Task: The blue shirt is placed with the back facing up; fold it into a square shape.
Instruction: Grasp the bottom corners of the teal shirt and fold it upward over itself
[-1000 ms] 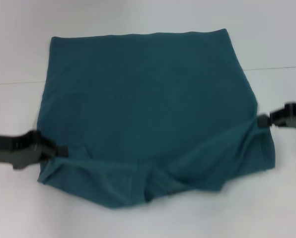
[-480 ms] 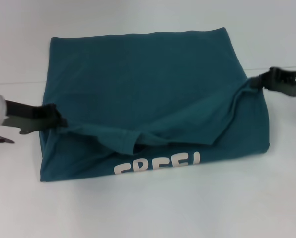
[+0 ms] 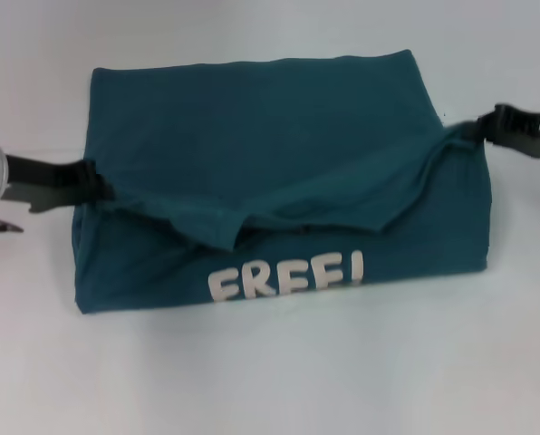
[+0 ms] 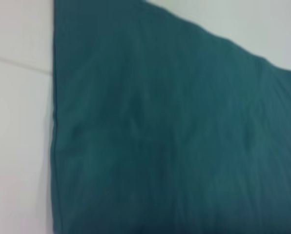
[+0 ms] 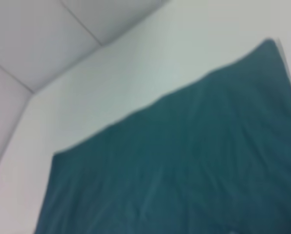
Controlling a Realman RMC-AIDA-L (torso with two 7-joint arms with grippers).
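Observation:
The blue shirt (image 3: 261,136) lies spread on the white table (image 3: 270,381), its near part lifted and turned back so the cream "FREE!" lettering (image 3: 286,275) faces me. My left gripper (image 3: 96,188) is shut on the shirt's left corner of the raised flap. At the right side my right gripper (image 3: 477,129) is shut on the flap's other corner. The held edge sags in the middle between them. In the left wrist view the blue shirt (image 4: 175,136) fills most of the picture, as does the blue shirt (image 5: 184,175) in the right wrist view; neither shows fingers.
A thin seam line (image 3: 25,152) crosses the white table under the shirt. Bare table surface lies in front of the lettering and along both sides.
Both grippers have moved away from me, carrying the near hem over the shirt. The front lettering, hidden a second ago, now mostly shows.

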